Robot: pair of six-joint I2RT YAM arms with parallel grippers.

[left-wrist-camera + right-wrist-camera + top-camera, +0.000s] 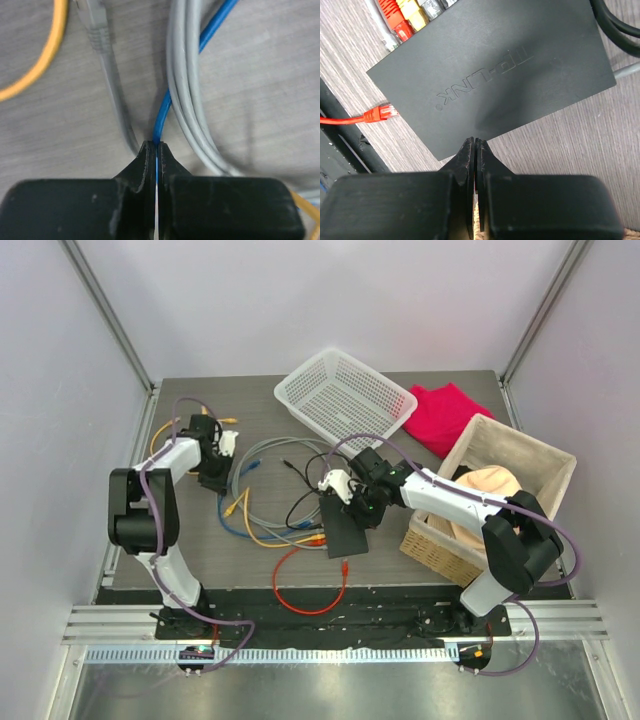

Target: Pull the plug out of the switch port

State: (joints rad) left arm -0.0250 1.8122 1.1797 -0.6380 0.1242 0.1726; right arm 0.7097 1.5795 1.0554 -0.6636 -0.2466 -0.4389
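1. The switch, a flat black box with embossed lettering on its lid, lies flat on the grey table. In the top view it sits near the centre front, closer to the right arm.
2. Along one long edge of the switch, seated plugs in red, yellow and grey fill neighbouring ports.
3. A loose red plug lies on the table just beside the short edge of the switch, in no port.
4. The left gripper has its fingers pressed together on a blue cable, which passes between the tips. It works well apart from the switch, on the left.
5. Beside the blue cable run bundled grey cables. A single grey lead ending in a free plug and a yellow cable lie further left.
6. The right gripper has its fingers fully together and holds nothing. Its tips stand at the long edge of the switch opposite the ports; contact cannot be judged.
7. At the back stand a white mesh basket and a red cloth; at the right is a wicker bin.
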